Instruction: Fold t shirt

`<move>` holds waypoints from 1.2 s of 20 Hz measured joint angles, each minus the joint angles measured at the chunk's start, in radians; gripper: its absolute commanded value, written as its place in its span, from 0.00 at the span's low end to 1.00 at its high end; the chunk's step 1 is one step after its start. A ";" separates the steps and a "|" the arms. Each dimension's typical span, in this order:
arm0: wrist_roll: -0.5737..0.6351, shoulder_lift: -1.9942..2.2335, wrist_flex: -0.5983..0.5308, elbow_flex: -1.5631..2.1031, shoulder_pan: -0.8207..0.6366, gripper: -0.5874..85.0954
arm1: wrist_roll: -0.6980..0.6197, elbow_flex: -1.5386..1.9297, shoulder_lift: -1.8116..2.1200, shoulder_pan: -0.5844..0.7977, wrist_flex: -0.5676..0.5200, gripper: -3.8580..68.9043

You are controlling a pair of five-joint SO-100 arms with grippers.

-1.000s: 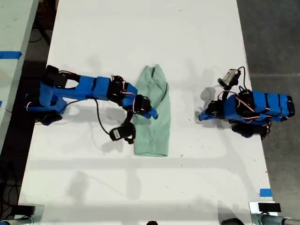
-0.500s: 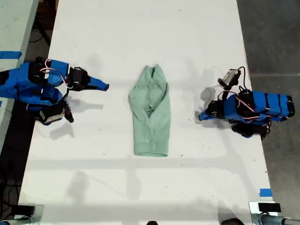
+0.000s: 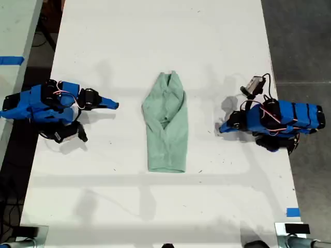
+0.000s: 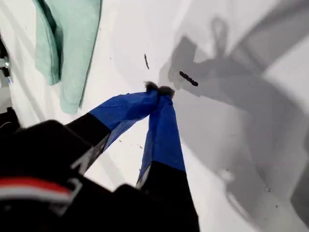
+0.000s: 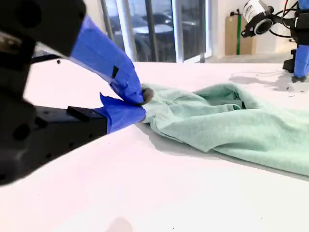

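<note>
T shirt: the t shirt (image 3: 165, 126) lies flat mid-table (image 3: 155, 41), already narrowed into a long strip, between my two arms.
First gripper: my first gripper (image 4: 159, 89) is pinched closed on nothing, over bare table, well apart from the cloth.
Second gripper: my second gripper (image 5: 142, 99) is likewise closed and empty, clear of the cloth.
Step, as I judge it: a crosswise fold.
Doing it well: spread the jaws first, pinch both corners of one end, lift low, and lay it squarely over the other.
</note>
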 measured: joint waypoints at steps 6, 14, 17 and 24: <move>0.000 0.000 0.014 0.000 -0.006 0.01 | 0.000 0.000 0.000 0.000 0.000 0.04; 0.000 0.002 0.021 0.000 -0.012 0.01 | 0.000 0.000 0.000 0.000 0.000 0.04; -0.006 0.002 0.023 0.000 -0.017 0.01 | 0.000 0.000 0.000 0.000 0.000 0.04; -0.012 0.002 0.023 0.000 -0.018 0.01 | 0.000 0.000 0.000 0.000 0.000 0.04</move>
